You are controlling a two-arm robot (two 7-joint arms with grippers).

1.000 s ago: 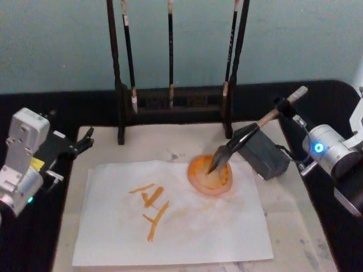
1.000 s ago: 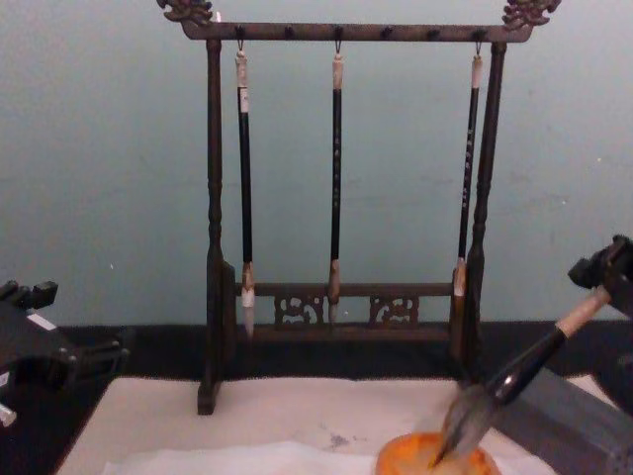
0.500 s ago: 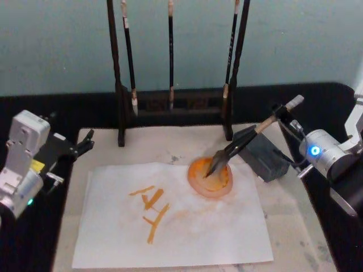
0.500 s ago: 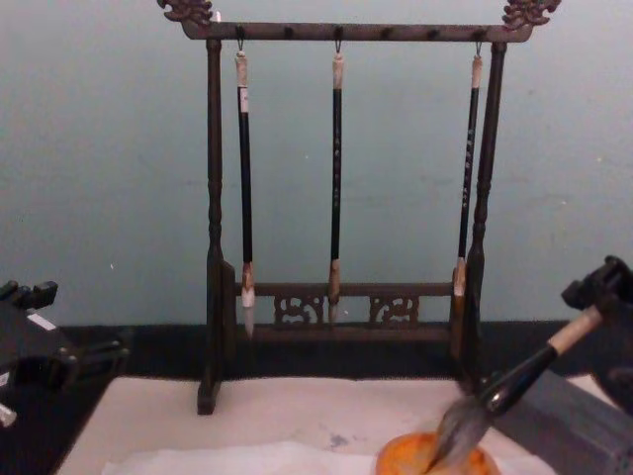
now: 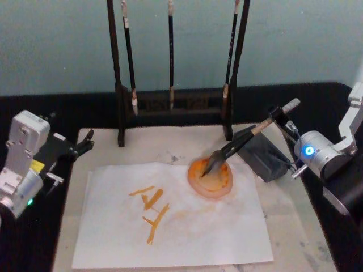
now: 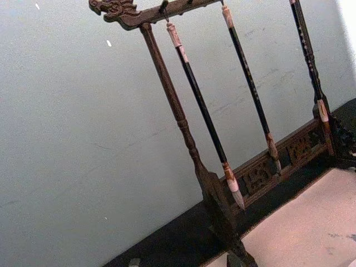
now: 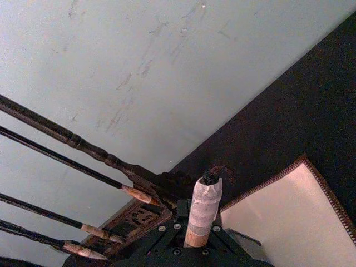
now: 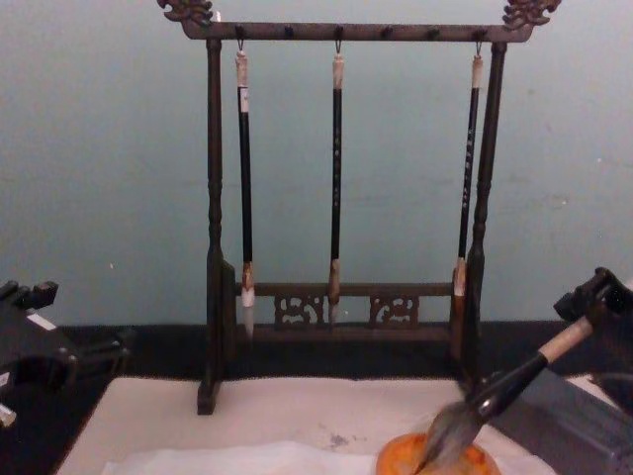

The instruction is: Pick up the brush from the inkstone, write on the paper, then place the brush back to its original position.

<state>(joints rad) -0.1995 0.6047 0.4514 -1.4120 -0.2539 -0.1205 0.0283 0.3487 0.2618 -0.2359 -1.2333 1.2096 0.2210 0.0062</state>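
Observation:
The brush [image 5: 238, 144] slants with its grey tuft [image 8: 445, 435] in the orange ink dish [image 5: 211, 182] and its shaft over the dark grey inkstone block [image 5: 264, 160]. My right gripper [image 5: 277, 117] is shut on the tan upper handle, just below the white wrap [image 7: 203, 207]. The paper [image 5: 187, 232] lies in front, bearing orange strokes [image 5: 151, 207]. My left gripper [image 5: 84, 141] is parked at the table's left, open and holding nothing.
A dark wooden rack [image 5: 170, 105] with three thin hanging brushes [image 8: 336, 178] stands at the back of the cream mat [image 5: 147, 148]. The dish overlaps the paper's far right corner. Black tabletop [image 5: 317, 102] surrounds the mat.
The brush's handle end has dropped lower with my right gripper, so the brush lies flatter over the inkstone. Its tuft stays in the orange dish. The left arm has not moved.

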